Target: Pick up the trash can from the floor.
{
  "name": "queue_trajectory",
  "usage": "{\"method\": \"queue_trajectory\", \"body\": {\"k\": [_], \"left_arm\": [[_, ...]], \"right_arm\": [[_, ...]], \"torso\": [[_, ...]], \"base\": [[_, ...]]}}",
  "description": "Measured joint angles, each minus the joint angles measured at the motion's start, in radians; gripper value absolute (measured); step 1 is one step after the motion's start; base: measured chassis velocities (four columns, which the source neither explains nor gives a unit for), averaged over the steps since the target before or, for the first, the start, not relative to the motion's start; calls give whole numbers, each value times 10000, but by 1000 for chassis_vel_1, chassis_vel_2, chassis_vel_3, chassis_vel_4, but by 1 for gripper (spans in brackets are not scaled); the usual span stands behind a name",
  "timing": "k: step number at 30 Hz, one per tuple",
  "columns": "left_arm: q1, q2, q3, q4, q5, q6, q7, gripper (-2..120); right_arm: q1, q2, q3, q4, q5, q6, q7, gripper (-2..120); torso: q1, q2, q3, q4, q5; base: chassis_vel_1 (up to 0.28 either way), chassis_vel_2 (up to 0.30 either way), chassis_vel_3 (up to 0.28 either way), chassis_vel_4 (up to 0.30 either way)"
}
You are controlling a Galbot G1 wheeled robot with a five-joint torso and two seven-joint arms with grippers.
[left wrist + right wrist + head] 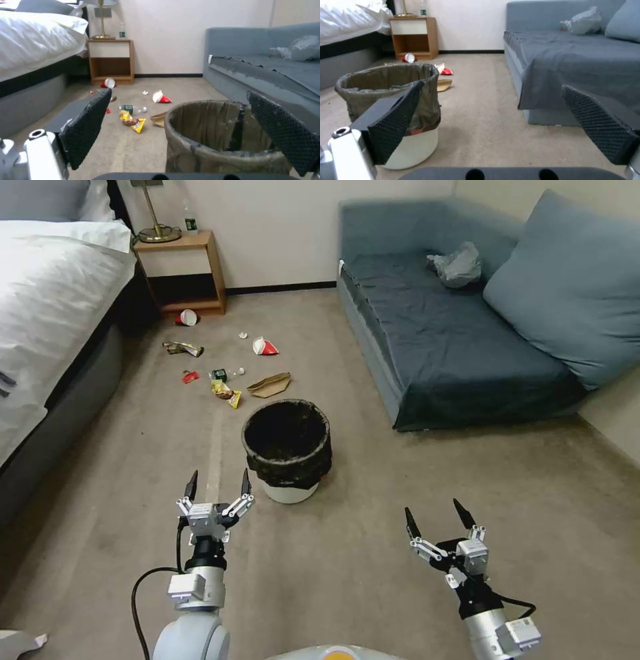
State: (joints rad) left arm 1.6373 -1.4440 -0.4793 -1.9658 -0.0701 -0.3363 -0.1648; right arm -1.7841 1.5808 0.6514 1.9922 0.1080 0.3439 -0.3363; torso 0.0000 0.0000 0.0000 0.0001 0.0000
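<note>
Trash can looks light, thin plastic with a slippery bag liner; I'd pinch the rim. Left gripper and right gripper both hang spread apart, empty.

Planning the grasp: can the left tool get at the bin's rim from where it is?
Probably yes. The open left tool hangs just short of the round white plastic trash can with its black bag liner; only bare beige carpet floor lies between.

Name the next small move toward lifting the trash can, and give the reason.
Probably ease the left tool forward and right to the trash can rim: it hangs open just short of it, closer than the open right tool, and the can stands upright on the floor.
</note>
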Motion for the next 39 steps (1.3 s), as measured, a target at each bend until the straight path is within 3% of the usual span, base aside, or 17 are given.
{"method": "queue_trajectory", "body": {"k": [8,28,39], "left_arm": [[-5,-9,37,-86,-8,174,-124,100],[-76,138,229,-278,24,1039,-1204,100],[-187,230,528,-720,-1204,2517,-1669,100]], "right_arm": [[24,-29,17,-28,85,-7,-71,100],[47,0,22,-79,58,24,-89,100],[167,6,40,-223,-100,345,39,100]], "torso": [[0,0,0,-1,0],[0,0,0,-1,0],[1,0,0,-1,1]], "base": [[-88,75,81,-79],[-53,61,62,-56],[-37,26,30,-27]]}}
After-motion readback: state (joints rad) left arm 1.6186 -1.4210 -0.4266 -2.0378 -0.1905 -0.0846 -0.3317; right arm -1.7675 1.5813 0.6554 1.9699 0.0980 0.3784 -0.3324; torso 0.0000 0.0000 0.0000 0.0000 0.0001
